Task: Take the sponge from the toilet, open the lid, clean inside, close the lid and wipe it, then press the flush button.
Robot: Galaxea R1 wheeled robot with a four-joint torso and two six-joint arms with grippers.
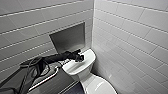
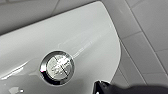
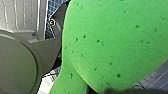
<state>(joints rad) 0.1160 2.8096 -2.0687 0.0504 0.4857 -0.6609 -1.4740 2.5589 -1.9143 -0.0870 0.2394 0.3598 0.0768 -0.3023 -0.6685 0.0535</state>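
**Left arm** (image 1: 53,59): a glossy black tubular casing in jointed segments. It widens into a bulky, rounded black housing (image 1: 33,67) nearer the body. Thin dark lines, apparently cables (image 1: 15,81), run along the lower section.

**Left gripper** (image 1: 80,58): a compact, blocky black unit; finer detail is indistinct.

**Left wrist view:** a shiny black tip (image 2: 110,88) with a small bright highlight on its edge.

**Right wrist view:** a flat dark grey plate (image 3: 58,18) carries one small round fitting (image 3: 51,22) with a pale yellowish ring.

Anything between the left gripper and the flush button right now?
Nothing visible does. The flush button sits bare on the tank cover, and the left gripper hangs over that cover.
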